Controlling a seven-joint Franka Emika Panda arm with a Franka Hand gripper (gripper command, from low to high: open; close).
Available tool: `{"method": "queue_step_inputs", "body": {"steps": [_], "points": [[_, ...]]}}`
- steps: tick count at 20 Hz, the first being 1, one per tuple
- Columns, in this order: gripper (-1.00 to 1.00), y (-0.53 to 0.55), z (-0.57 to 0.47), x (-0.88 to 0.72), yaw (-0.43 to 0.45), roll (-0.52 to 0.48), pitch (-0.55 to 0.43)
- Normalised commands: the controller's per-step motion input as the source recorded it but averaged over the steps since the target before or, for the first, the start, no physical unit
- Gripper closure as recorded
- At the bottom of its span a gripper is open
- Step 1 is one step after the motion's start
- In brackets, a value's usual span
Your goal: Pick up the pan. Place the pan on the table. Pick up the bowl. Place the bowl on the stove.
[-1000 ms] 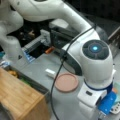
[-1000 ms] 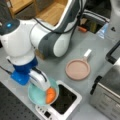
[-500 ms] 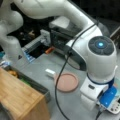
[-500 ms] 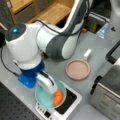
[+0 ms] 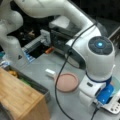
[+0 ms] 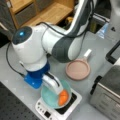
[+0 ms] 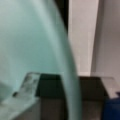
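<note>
1. The hand (image 6: 53,86) is over the stove at a front view's bottom, its fingers (image 6: 55,85) clamped on the rim of the bowl (image 6: 51,97).
2. In the wrist view the bowl's teal wall (image 7: 32,45) fills the left side, with one finger (image 7: 25,85) against its inner face; the rim runs between the fingers.
3. The bowl sits on or just above the black top of the stove (image 6: 72,100); contact cannot be told. The orange food piece (image 6: 63,97) lies inside it, beside the hand.
4. In a front view the hand's fingers are hidden; only a teal edge of the bowl (image 5: 115,86) and a corner of the stove (image 5: 113,107) show at a front view's right.
5. The pan (image 6: 78,70) lies flat on the grey surface (image 6: 15,85), handle (image 6: 87,53) pointing away from the stove, apart from the bowl. It also shows in a front view (image 5: 66,82).
6. A bamboo board (image 5: 17,97) is at a front view's bottom left; a steel toaster oven (image 6: 110,92) stands at a front view's right.
</note>
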Motion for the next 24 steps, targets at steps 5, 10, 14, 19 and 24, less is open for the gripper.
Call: {"method": "queue_step_inputs", "body": {"steps": [5,10,14,19,24], "points": [[1.00,0.24,-0.13,-0.34,-0.076,-0.233,-0.231],[1.00,0.17,-0.12,-0.33,-0.059,-0.230,-0.246],[1.00,0.07,-0.11,-0.33,-0.041,-0.221,-0.248],[1.00,0.00,-0.12,-0.31,-0.009,-0.216,-0.249],[1.00,-0.04,-0.13,-0.30,0.020,-0.208,-0.238]]}}
